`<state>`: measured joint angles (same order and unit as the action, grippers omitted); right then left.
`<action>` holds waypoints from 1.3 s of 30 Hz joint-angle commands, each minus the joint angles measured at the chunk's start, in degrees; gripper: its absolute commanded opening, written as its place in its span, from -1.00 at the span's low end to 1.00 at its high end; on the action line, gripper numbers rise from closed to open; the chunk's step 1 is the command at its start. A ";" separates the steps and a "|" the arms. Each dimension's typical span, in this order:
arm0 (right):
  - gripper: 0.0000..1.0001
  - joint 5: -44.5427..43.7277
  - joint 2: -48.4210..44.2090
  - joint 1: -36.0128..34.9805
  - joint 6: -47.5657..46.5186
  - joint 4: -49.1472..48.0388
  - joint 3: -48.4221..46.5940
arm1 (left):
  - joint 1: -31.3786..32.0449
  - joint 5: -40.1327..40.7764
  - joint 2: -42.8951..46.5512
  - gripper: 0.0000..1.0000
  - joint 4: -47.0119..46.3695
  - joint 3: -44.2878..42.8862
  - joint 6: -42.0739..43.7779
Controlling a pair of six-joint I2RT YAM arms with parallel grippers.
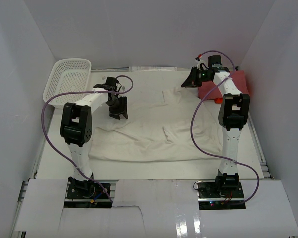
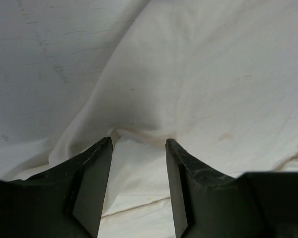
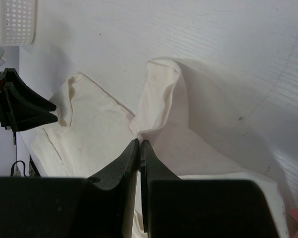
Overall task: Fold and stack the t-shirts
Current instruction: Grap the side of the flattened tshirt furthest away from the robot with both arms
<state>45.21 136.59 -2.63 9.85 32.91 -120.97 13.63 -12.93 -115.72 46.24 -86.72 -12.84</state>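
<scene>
Closed right pincer [image 3: 139, 142]; red t-shirt [image 1: 241, 80] half-hidden

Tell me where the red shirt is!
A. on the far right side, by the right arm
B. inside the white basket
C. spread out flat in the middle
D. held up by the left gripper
A: the top view shows the red t-shirt on the far right side, while the basket sits in the far left corner and the cream t-shirt is the one spread across the middle.
</scene>
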 commanded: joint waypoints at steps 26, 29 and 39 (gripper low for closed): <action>-0.84 1.46 -2.74 0.35 -1.15 0.14 -1.02 | 0.08 -1.39 -1.79 0.08 1.05 0.67 0.18; -0.85 1.46 -2.74 0.35 -1.15 0.23 -0.94 | 0.17 -1.31 -1.79 -0.24 1.05 0.50 0.18; -0.84 1.55 -2.56 0.35 -1.15 0.14 -1.11 | -0.27 -0.70 0.23 -1.00 0.70 -2.22 -0.96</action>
<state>45.21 136.59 -2.63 9.63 32.97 -120.97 13.61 -13.91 -117.67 47.22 -86.39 -13.39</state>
